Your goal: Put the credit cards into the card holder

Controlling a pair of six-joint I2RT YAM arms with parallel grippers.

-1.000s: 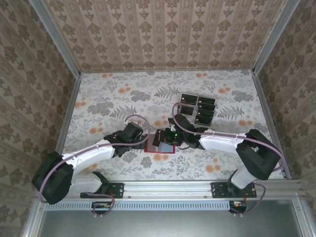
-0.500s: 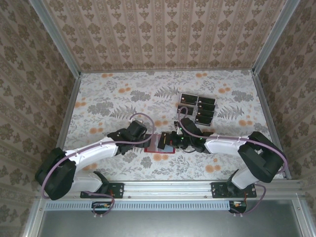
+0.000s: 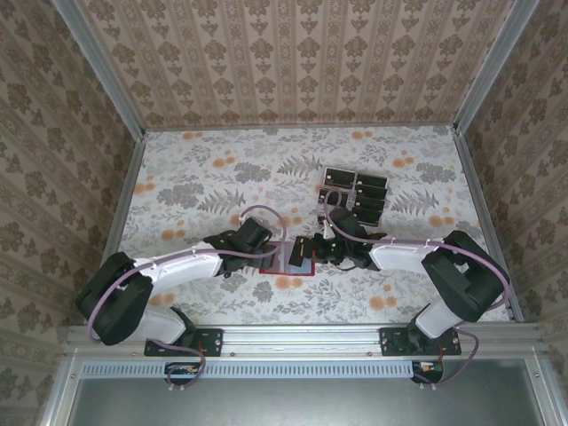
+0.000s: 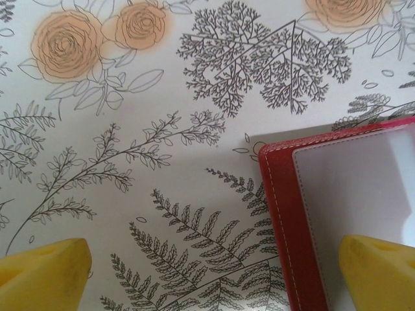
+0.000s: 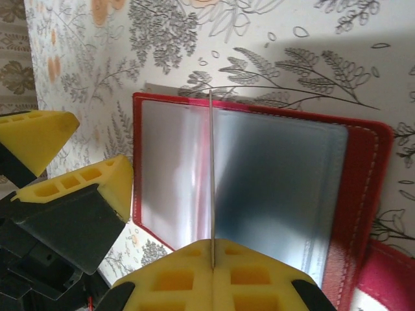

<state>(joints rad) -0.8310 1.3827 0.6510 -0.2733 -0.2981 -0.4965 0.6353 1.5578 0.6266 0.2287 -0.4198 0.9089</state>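
The right gripper [image 5: 212, 249] has its jaws pressed together on a credit card. The card stands edge-on straight out from the fingertips, and the open wallet lies flat just beyond them and to both sides. The left gripper [image 4: 211, 272] has its jaws wide apart and holds nothing: one fingertip hangs over the wallet's corner and the other over bare tablecloth [image 4: 130, 162], with the stitched edge between them. The main danger, as I judge it, is that nothing pins the wallet down. A pull on the sleeve could lift or drag the whole thing, or the slick leaf could slide out of the pinch and flop shut over the pocket. The two grippers are also close (the left one's yellow fingers sit just beside the right one's), so a careless move could knock them together or shove the wallet askew. The other cards [image 3: 357, 197] lie clustered well beyond the right jaws, so fetching another means one arm leaving the wallet.
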